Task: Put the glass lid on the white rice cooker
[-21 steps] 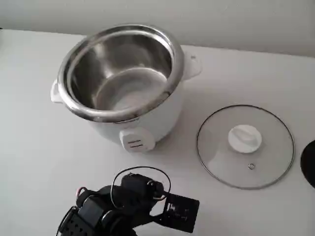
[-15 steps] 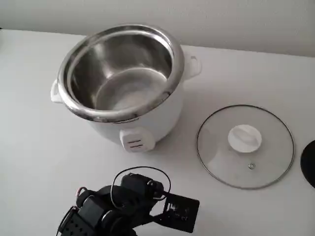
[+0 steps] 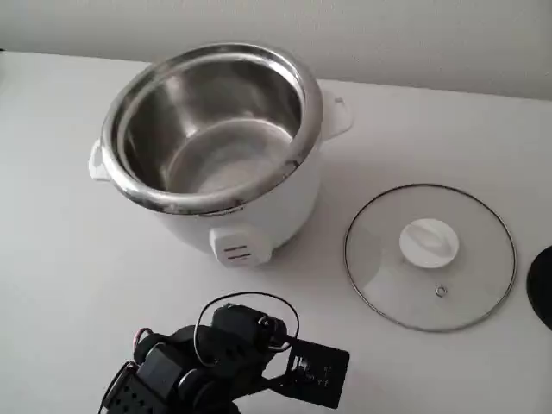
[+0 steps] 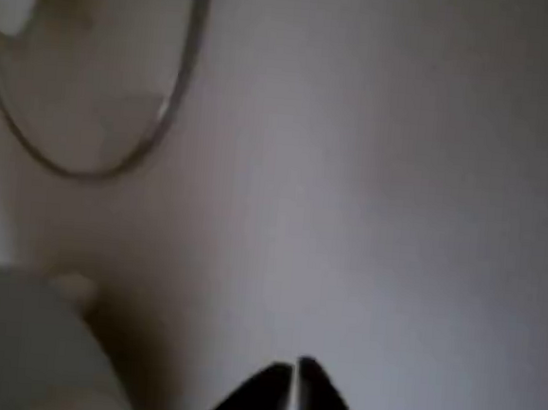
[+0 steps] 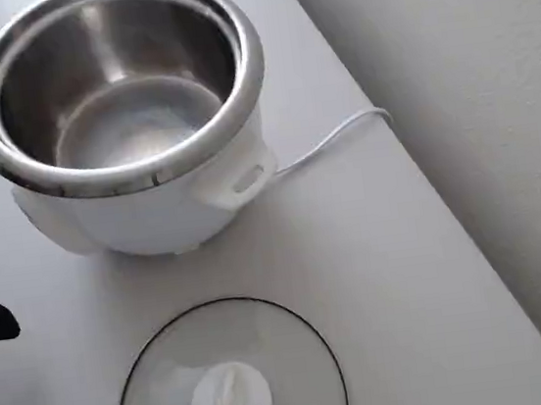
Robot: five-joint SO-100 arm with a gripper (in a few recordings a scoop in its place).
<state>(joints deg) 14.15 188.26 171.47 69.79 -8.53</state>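
The white rice cooker stands open at the back left of the table in the fixed view, its steel inner pot bare; it also sits at the top left of the overhead view. The glass lid lies flat on the table to the cooker's right, white knob up, and its round rim shows low in the overhead view. In the wrist view my gripper is shut on nothing and hovers over bare table. The lid's rim curves at the top left there. My arm sits at the front edge, apart from both.
A white power cord runs from the cooker toward the wall side of the table. A dark round object pokes in at the right edge of the fixed view, just beyond the lid. The tabletop is white.
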